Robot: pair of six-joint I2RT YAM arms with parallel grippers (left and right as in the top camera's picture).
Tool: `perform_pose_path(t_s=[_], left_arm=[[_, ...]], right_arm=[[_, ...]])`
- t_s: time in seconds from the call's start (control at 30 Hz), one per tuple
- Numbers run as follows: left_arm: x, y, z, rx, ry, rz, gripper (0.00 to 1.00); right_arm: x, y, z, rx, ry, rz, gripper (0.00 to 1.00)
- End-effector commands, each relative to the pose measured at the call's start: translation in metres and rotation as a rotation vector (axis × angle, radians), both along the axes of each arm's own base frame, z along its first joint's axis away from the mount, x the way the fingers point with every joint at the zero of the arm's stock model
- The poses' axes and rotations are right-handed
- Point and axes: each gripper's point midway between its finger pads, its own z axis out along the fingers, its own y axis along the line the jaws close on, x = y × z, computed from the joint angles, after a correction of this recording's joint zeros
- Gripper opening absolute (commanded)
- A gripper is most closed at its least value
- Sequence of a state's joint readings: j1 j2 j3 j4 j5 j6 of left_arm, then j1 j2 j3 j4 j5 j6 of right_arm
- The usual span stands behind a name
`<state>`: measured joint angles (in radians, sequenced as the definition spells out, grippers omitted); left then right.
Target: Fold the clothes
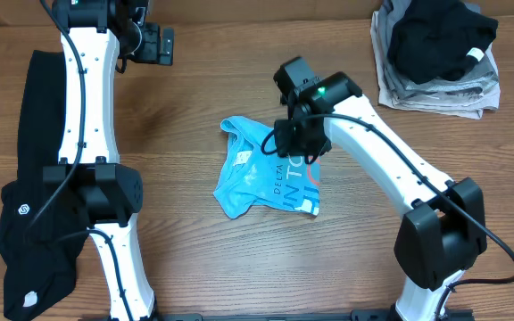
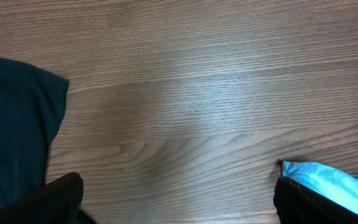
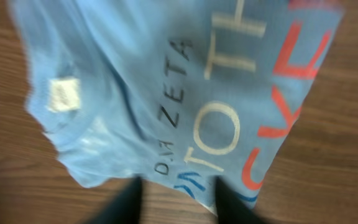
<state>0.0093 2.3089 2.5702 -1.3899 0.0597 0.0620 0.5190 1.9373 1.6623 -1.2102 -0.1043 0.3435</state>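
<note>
Clothes: 2 loose items lie on the wooden table (image 1: 194, 98), and a pile sits at the upper right.

Far left of the overhead view: a long black garment (image 1: 34, 134) stretches from upper left to lower left, with a small white logo (image 1: 23, 210) near its lower end. The left arm (image 1: 87, 116) runs up the picture just right of it and overlaps its edge.

Upper left: the left gripper (image 1: 154, 43) sits over bare wood, apart from both loose items. In the left wrist view its jaws are spread wide with nothing between them. Its 2 fingers (image 2: 61, 199) show at the lower left and lower right corners, with bare wood across the gap. That view also shows dark cloth at the left edge and a corner of blue cloth at the lower right, just beside the right-hand finger.

Centre: the light blue T-shirt (image 1: 261, 178) lies crumpled, with its white and orange-red lettering facing up. The right gripper (image 1: 294, 143) is over its upper right part. The right wrist view is blurred. It shows a white label (image 3: 61, 94) at the left of the shirt. At the bottom edge the 2 dark fingers stand parted, with the shirt's printed edge visible between them. Whether they touch the cloth cannot be told.

Upper right: a stack of folded grey cloth (image 1: 426, 94) carries a black bundle (image 1: 435, 40) on top.
</note>
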Motion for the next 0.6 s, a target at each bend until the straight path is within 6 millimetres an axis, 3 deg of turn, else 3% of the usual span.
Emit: perform_pose_path(t_s=[0.0,0.23,0.4,0.57], left_arm=[[0.003,0.002,0.004,-0.009,-0.019,-0.016,1.00],[0.004,0.001,0.004,-0.023,-0.020,-0.003,1.00],[0.004,0.001,0.004,-0.024,-0.021,-0.003,1.00],[0.004,0.001,0.004,-0.024,-0.021,-0.003,1.00]], right_arm=[[-0.021,0.002,-0.021,0.011,0.067,0.030,0.04],[-0.032,0.003,-0.064,0.042,0.081,0.054,0.04],[-0.044,-0.011,-0.092,0.028,0.107,0.043,0.04],[-0.046,-0.029,-0.104,0.036,0.140,-0.019,0.04]])
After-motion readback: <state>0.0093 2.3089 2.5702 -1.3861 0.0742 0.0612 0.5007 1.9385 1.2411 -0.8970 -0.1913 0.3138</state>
